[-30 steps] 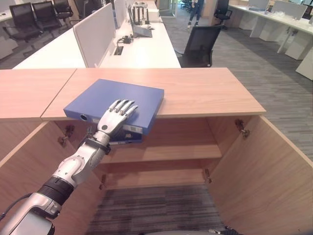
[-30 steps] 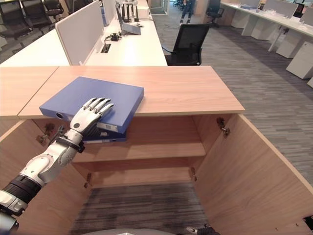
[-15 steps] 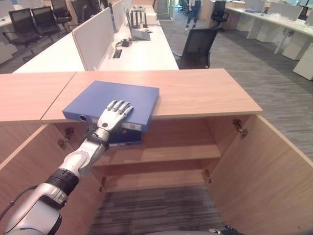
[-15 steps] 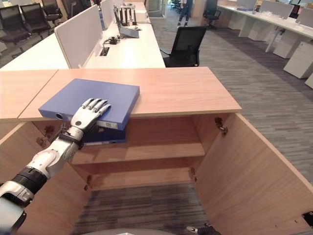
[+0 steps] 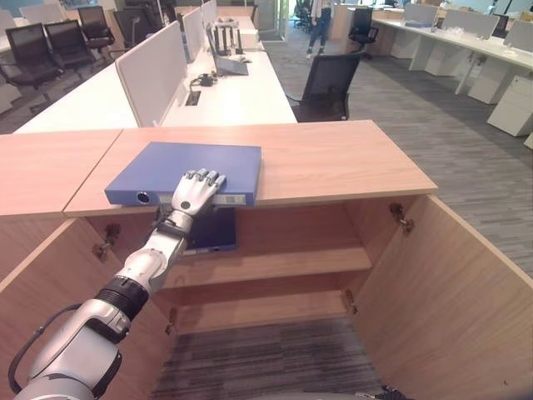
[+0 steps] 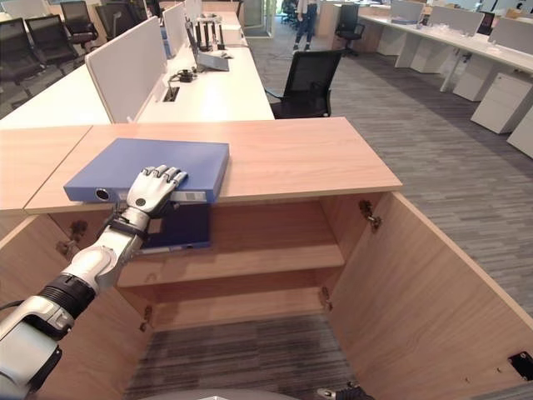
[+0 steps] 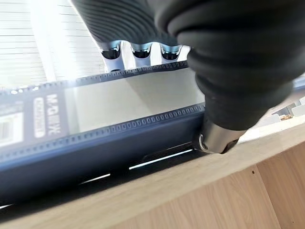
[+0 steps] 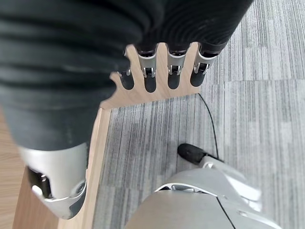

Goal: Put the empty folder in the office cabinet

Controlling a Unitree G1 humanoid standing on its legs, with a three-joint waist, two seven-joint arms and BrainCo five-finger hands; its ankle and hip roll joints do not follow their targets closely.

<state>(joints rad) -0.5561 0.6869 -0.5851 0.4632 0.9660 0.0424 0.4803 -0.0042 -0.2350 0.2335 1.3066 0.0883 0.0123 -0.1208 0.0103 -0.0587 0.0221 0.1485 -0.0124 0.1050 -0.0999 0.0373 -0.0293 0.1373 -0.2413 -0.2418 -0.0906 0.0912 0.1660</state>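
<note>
The blue folder (image 5: 185,171) lies flat on the wooden top of the office cabinet (image 5: 333,158), left of centre in the frame, with its labelled spine facing the camera and sitting at the front edge of the top. The left hand (image 5: 196,188) comes up from the lower left and rests on the near edge of the folder, fingers (image 6: 162,175) laid nearly straight over the cover, slightly bent at the tips; in the left wrist view the thumb (image 7: 217,136) sits at the spine's lower edge where the folder meets the cabinet top, so the hand grips the spine edge between fingers above and thumb below. Beneath the top, the cabinet doors (image 5: 466,283) stand open at both sides of the frame, showing a wooden shelf (image 5: 275,262) in the middle, and a second dark blue folder (image 6: 179,229) lies flat on that shelf just below the hand. The right hand (image 8: 157,71) shows in its own wrist view, fingers hanging straight and loose, holding nothing, over grey carpet (image 8: 267,119). Behind the cabinet, in the upper part of the frame, a white desk (image 5: 241,92) with a divider panel (image 5: 150,71) runs away from the camera, and a black office chair (image 5: 329,79) stands beside it.
</note>
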